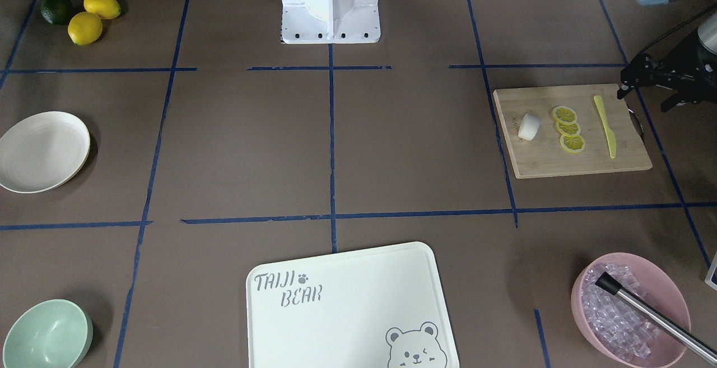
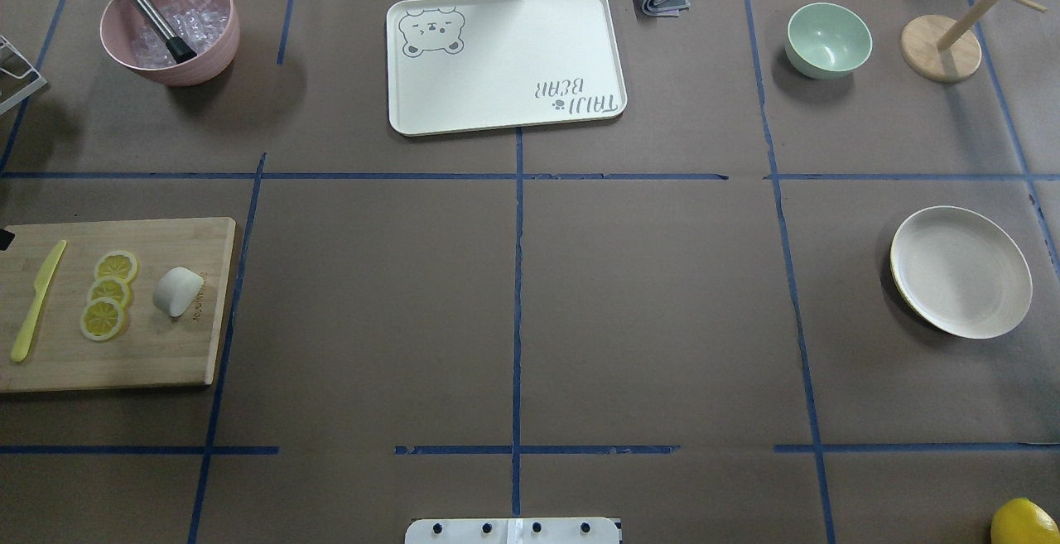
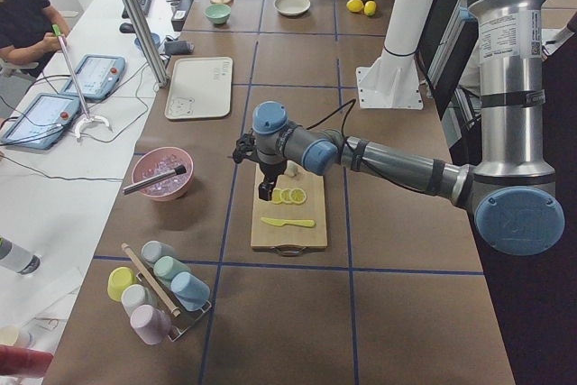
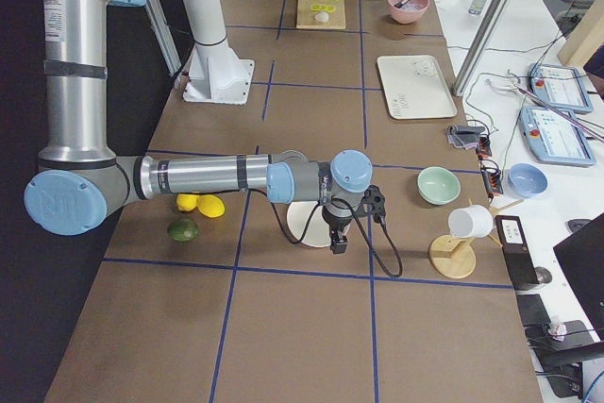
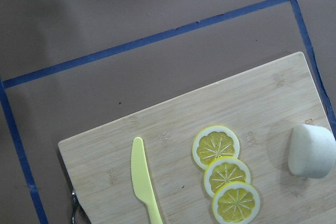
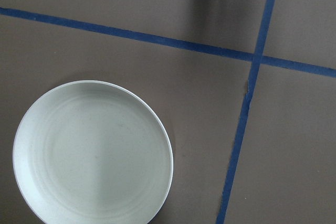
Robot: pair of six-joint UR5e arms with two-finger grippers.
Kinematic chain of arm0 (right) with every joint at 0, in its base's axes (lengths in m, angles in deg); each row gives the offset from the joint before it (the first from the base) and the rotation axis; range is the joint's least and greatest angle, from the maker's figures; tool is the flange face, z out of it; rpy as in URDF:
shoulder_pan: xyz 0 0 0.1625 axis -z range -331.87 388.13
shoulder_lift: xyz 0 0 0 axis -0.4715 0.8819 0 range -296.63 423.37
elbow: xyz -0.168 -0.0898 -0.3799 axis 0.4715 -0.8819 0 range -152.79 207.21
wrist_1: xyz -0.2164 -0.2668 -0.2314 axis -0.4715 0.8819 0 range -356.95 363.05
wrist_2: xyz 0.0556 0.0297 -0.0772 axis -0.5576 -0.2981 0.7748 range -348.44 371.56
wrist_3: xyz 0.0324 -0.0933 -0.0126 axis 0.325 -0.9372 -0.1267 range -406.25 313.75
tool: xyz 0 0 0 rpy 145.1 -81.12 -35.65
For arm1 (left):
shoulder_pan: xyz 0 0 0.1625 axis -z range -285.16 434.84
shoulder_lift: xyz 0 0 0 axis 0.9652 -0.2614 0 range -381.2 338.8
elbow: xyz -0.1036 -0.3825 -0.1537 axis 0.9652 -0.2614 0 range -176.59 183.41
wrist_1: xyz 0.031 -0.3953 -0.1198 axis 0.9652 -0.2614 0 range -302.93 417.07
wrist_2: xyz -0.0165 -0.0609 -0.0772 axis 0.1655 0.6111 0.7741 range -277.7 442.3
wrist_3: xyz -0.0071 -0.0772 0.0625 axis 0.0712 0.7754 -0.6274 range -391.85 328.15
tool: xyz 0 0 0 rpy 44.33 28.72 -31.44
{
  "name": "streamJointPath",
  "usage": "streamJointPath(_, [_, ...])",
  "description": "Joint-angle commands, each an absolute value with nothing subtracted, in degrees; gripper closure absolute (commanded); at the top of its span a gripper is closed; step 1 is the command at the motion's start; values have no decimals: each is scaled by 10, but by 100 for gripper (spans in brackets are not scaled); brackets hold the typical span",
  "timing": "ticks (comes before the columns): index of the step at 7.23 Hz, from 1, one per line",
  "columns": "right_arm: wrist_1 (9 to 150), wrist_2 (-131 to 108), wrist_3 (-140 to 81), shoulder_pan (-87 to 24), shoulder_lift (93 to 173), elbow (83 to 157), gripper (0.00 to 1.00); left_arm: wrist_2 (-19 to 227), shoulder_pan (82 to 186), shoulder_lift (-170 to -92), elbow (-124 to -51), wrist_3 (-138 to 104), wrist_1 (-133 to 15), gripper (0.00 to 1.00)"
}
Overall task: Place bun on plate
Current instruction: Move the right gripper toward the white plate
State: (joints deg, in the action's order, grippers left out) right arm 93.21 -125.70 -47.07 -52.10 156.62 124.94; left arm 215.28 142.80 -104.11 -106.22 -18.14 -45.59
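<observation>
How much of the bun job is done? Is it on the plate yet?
Nothing is done yet: the bun lies on the cutting board, and the plate across the table holds nothing. In hand: the left gripper hovers by the board. Left to do: grab the bun, carry it over, set it down.

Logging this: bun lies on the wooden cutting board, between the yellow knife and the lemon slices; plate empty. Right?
Not quite: the overhead view shows the lemon slices between the yellow knife and the bun, which ends the row. It does lie on the cutting board, and the plate is empty.
</observation>
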Motion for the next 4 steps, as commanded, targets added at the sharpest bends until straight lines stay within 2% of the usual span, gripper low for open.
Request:
streamJointPath(1, [823, -1244, -341, -466, 1579, 1220, 1, 2151, 1427, -1038, -1068, -180, -456, 0])
streamJointPath(4, [538, -1214, -164, -421, 1586, 1088, 3, 2151, 1426, -1038, -1075, -180, -456, 0])
